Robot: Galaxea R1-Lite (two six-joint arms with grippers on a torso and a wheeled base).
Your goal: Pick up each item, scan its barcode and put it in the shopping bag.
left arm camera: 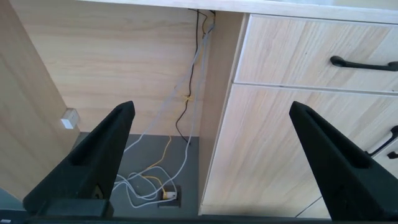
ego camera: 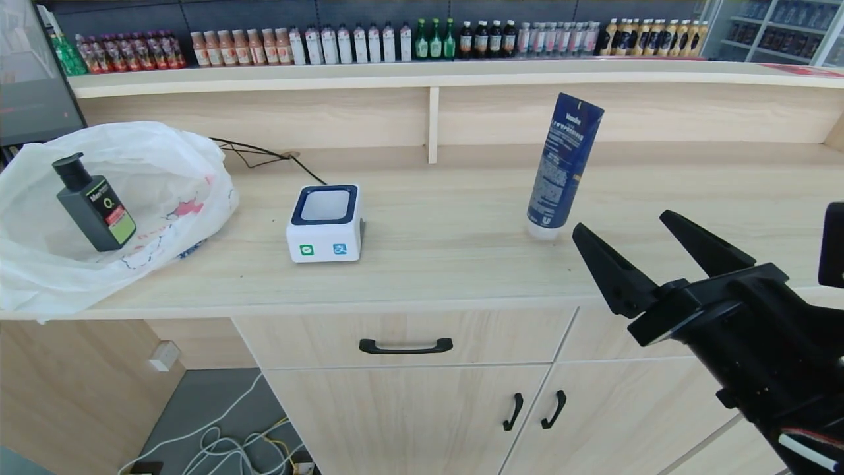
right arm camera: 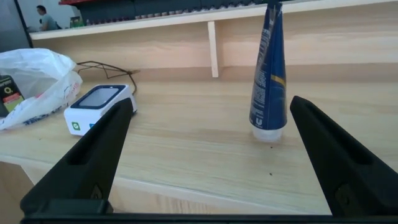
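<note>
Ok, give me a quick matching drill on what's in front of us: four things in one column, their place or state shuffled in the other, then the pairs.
1. blue tube
2. dark pump bottle
3. scanner
4. right tool

A. tilted, inside the white shopping bag
B. open and empty, near the tube
C. standing on its cap on the counter
D. sitting between the bag and the tube

Pairs: 1-C, 2-A, 3-D, 4-B

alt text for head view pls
Open right pincer sits near an upright blue tube on a wooden counter. A white scanner box stands mid-counter; a dark pump bottle rests in the white shopping bag at left.
</note>
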